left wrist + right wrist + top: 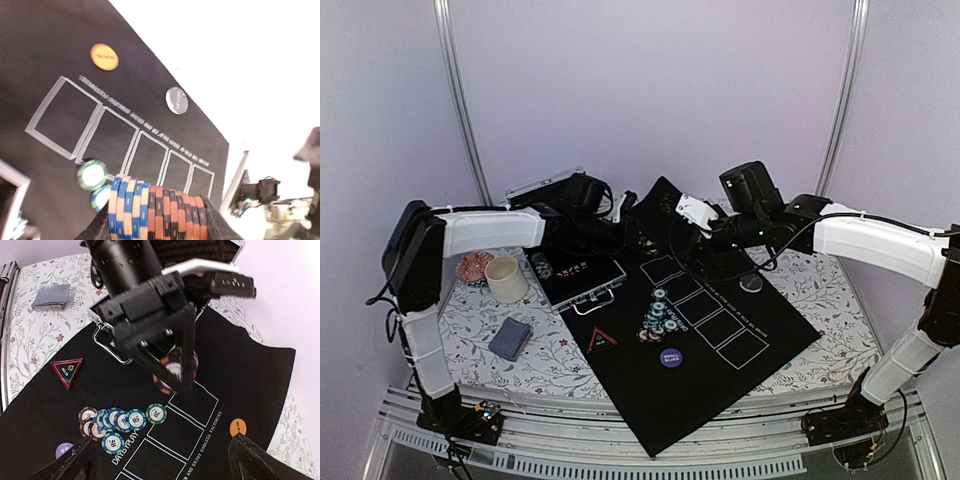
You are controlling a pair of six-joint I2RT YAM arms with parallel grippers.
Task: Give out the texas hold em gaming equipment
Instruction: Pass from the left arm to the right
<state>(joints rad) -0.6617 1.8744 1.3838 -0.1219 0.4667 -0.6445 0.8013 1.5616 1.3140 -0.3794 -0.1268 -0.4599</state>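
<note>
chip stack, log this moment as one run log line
left tool: shut on chip stack, over mat | right tool: open, empty | loose chips: clustered on mat

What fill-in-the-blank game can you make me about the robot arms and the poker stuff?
The left gripper grips the chip stack over the ____ mat.
The right gripper is ____.
The triangle has a ____ edge.
Missing words: black, open, red.
</note>
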